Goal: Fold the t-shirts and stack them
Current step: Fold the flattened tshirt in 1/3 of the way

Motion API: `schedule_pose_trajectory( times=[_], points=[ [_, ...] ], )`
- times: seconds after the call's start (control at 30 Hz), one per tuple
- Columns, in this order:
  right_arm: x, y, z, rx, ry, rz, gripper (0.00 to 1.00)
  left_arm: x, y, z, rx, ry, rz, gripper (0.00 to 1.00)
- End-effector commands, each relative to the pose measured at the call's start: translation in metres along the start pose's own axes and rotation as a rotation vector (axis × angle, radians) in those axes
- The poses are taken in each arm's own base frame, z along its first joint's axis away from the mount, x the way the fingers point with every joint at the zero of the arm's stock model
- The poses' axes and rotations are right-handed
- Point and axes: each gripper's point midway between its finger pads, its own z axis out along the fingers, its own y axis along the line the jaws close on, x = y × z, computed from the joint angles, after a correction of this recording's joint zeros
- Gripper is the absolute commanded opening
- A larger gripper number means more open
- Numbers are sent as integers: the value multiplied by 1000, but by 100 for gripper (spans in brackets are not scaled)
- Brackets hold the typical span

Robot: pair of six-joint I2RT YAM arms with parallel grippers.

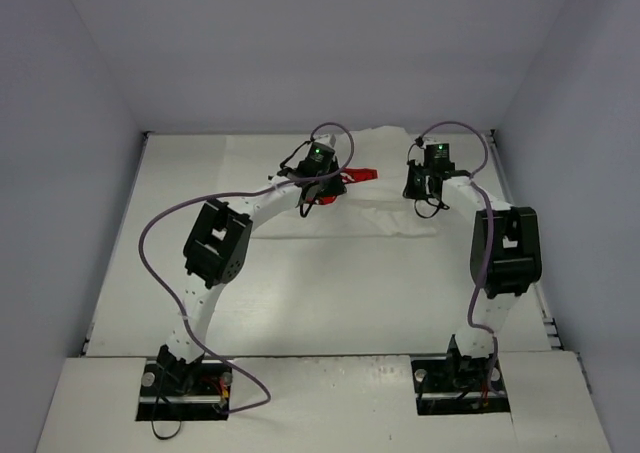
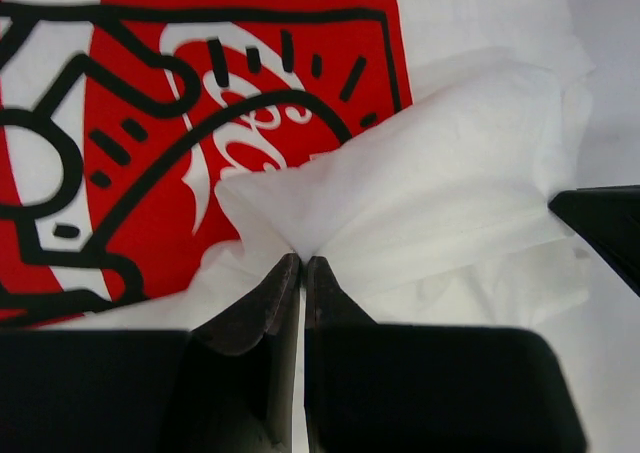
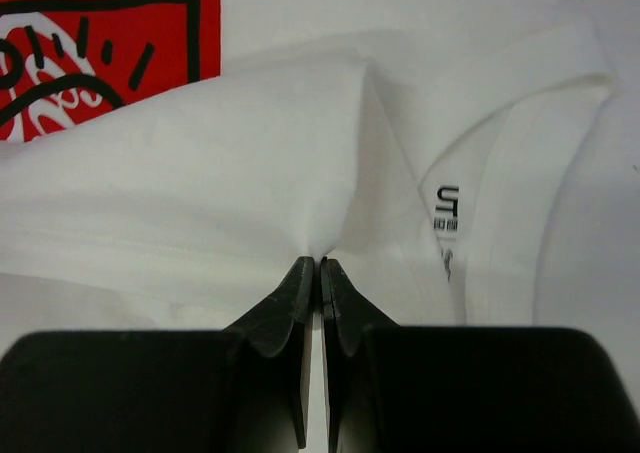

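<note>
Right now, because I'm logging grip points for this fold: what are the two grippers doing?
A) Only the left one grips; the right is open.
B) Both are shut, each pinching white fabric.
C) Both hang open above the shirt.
B: in the wrist views, the left gripper and the right gripper each have their fingertips pressed together, with white cloth of the t-shirt gathered into the pinch.

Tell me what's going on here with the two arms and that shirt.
Both arms reach to the far side of the table, where a white t-shirt lies rumpled. The left end effector is shut on a pinch of its cloth beside the red print, and the right end effector is shut on another pinch near the neck label. The fold is not yet finished.
</note>
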Motion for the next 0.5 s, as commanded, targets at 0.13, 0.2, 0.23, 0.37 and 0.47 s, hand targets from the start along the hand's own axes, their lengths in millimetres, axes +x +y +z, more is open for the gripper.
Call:
schedule_pose_trajectory(
  times=[0.13, 0.2, 0.23, 0.37, 0.47],
  points=[
    [-23, -8, -50, 58, -146, 49, 0, -8, -49, -52, 69, -42, -98, 0],
    [-15, -11, -49, 71, -134, 63, 0, 3, -49, -50, 58, -22, -107, 0],
    [-12, -11, -48, 72, -128, 77, 0, 10, -48, -48, 46, -9, -116, 0],
    [9, -18, -46, 100, -91, 113, 0, 39, -39, -44, -28, 12, -131, 0],
    [18, -23, -45, 123, -77, 123, 0, 49, -34, -42, -58, 17, -133, 0]
  ],
)
